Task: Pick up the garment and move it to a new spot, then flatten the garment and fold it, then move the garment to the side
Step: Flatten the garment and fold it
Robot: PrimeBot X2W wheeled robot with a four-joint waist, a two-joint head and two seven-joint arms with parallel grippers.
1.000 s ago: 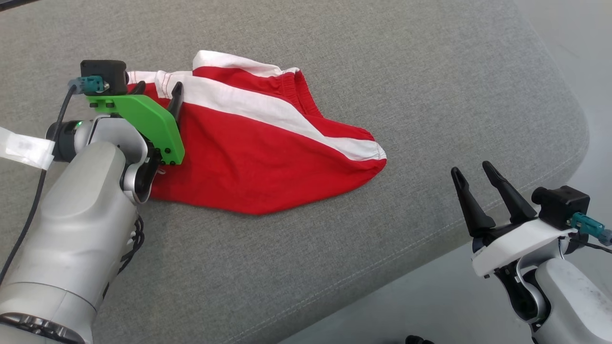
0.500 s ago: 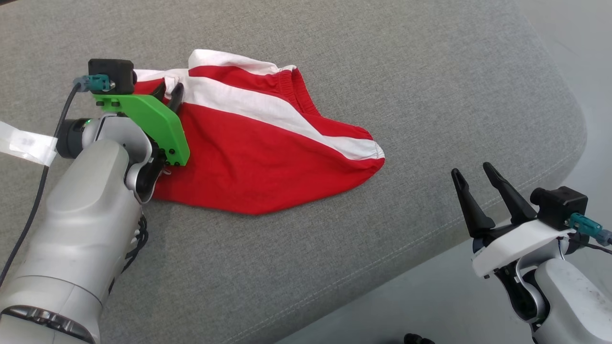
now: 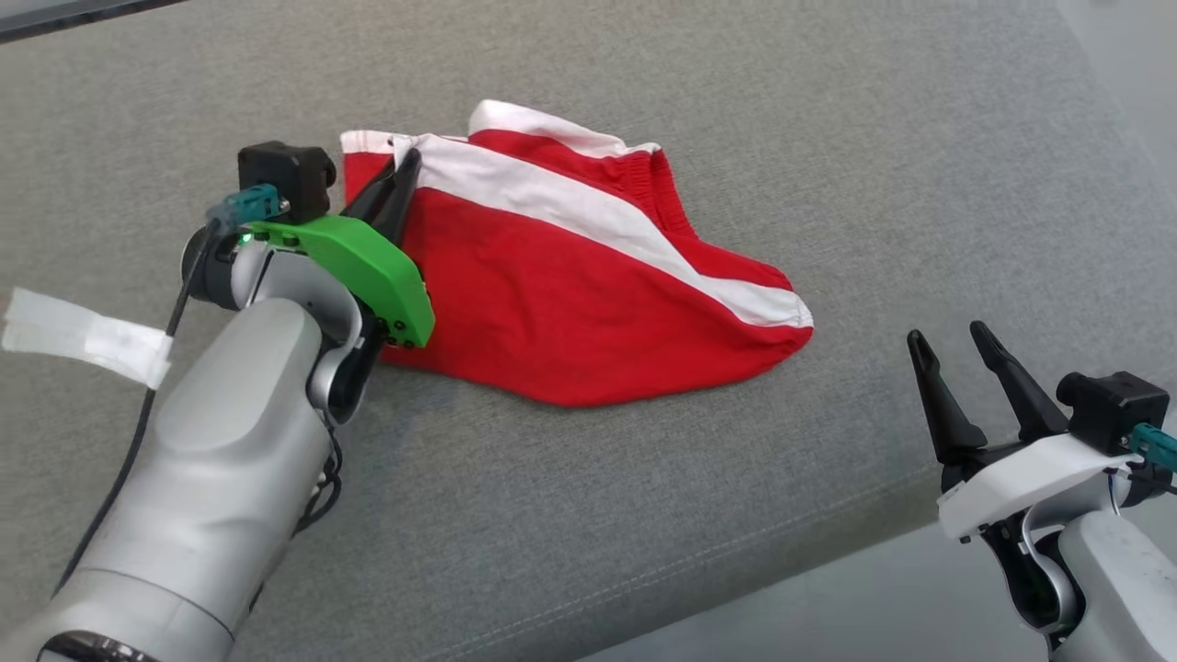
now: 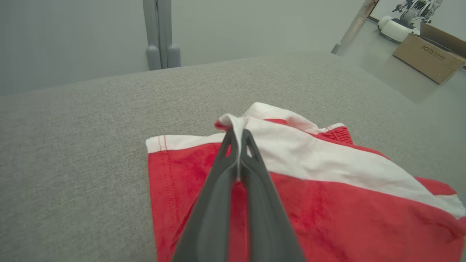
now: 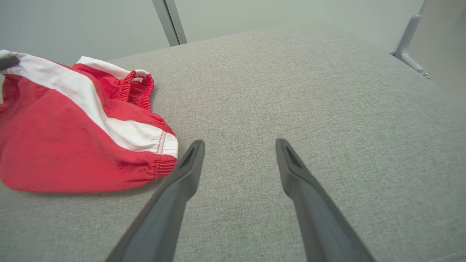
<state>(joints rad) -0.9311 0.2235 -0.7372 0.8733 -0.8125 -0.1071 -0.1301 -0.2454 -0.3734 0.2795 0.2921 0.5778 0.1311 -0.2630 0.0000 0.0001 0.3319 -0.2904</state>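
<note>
**Status entry.** The garment is a pair of red jersey shorts with a broad white band and elastic waist [image 3: 588,303]. It lies crumpled and roughly doubled over on the grey woven upholstered cushion [image 3: 828,147], left of centre in the head view. Nearly all of it rests on the cushion.

**Left gripper** [image 4: 236,133]: my two dark fingers are clenched together on a pinch of the white band at the garment's far-left corner, just beside the stitched hem. In the left wrist view a small ridge of white cloth stands up between and past the tips. The grasp is made. I judge it a thin pinch, but cannot tell how many layers it takes in.

**Right gripper** [image 3: 947,333]: the fingers are spread wide with nothing between them. It hovers at the cushion's near right edge, near the garment's hemmed right tip but apart from it.

**Progress (my judgement):** only the opening of the first step is done, with the cloth gripped. It is not lifted and not yet carried to a new spot. Left to do: lift and relocate, spread flat, fold, then move aside. That is most of the task.

**Note:** with a one-corner hold the shorts will likely hang and drag. I expect to need the right gripper for the flattening.
</note>
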